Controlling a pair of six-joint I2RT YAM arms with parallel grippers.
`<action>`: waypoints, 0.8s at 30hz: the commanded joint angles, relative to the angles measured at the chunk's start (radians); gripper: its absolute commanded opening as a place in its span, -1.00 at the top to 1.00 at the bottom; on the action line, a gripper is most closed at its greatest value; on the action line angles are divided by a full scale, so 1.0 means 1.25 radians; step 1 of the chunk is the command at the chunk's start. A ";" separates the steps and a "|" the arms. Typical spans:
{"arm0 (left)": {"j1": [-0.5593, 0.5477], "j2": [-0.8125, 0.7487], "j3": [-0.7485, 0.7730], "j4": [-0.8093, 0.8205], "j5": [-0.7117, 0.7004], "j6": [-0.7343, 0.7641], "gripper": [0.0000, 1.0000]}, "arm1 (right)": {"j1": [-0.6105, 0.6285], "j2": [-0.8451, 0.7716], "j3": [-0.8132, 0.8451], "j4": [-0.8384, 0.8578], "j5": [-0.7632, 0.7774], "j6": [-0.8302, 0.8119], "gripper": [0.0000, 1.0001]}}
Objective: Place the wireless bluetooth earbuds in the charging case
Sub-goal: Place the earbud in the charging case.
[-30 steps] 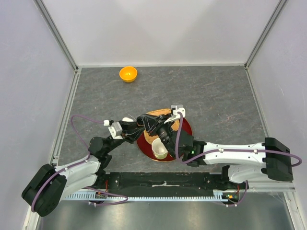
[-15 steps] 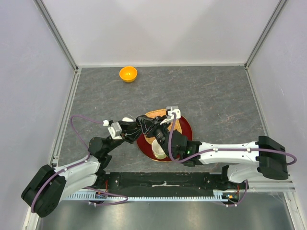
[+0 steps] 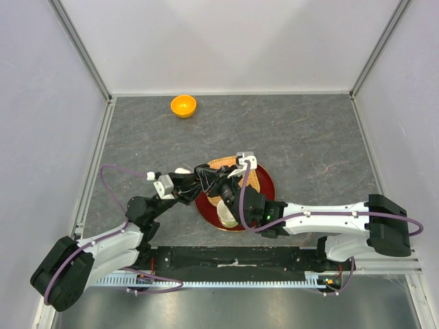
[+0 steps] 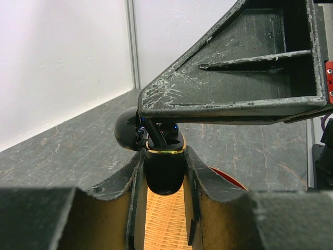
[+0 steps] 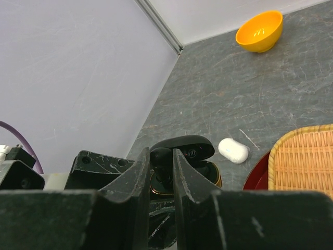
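my left claw (image 4: 164,156) clamped on glossy black gold-rimmed charging case (image 4: 164,174), lid open, held over left part of round red plate (image 3: 266,184) | my right claw (image 5: 159,162) pinching small black earbud (image 5: 161,154) at the case mouth, over that same plate part | progress: early I judge, bud not seated, other buds unseen

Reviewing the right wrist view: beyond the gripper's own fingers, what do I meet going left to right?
Glossy black charging case with its lid open → small white oval pod → woven wicker tray.
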 commanded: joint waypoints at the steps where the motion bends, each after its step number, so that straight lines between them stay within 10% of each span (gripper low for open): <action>1: -0.005 -0.014 0.011 0.275 -0.013 -0.006 0.96 | 0.003 -0.003 0.025 -0.029 -0.018 0.030 1.00; 24: -0.005 -0.036 -0.011 0.284 -0.067 0.002 0.96 | 0.003 -0.033 0.033 -0.155 -0.092 0.044 1.00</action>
